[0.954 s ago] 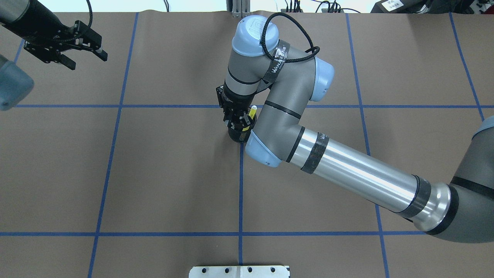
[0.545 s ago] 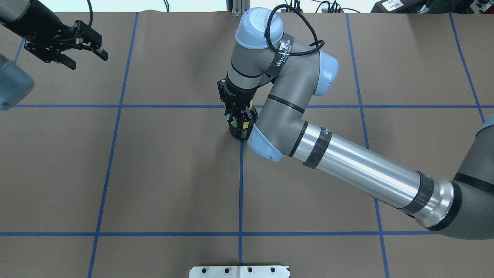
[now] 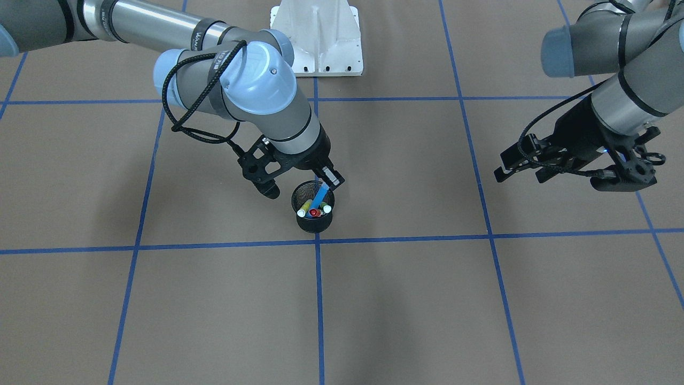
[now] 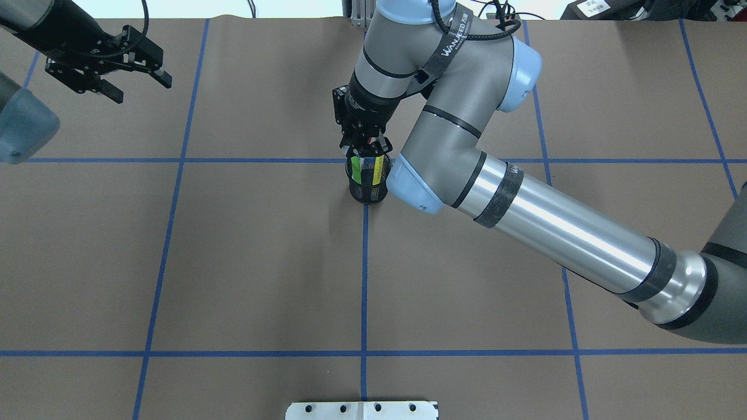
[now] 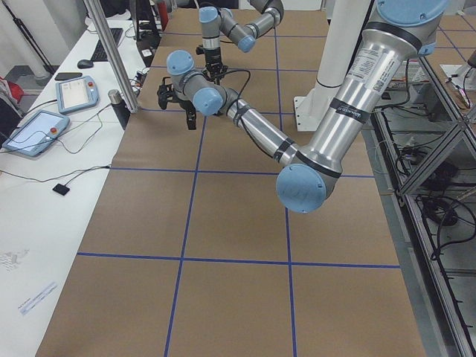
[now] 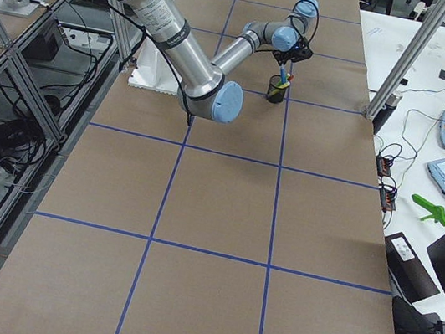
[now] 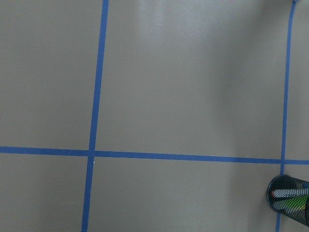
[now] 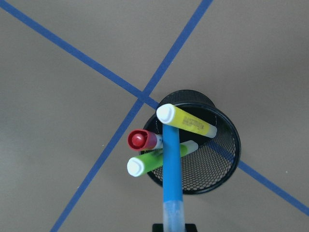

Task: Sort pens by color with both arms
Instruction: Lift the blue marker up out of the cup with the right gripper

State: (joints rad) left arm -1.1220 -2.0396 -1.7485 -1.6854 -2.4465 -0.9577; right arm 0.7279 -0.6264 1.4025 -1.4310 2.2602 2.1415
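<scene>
Four pens [image 8: 172, 162], one mesh cup [image 8: 218, 162]

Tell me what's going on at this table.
The right gripper is shut on the blue pen, which slants with its lower end in the black mesh cup. The yellow pen, green pen and red-capped pen stand in that cup. The left gripper hangs open and empty over the table, well off to the side.

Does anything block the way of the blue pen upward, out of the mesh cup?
Nothing visible does. The right gripper holds the blue pen by its upper end. The yellow pen, green pen and red-capped pen lean in the mesh cup beside it, close enough that they might rub.
</scene>
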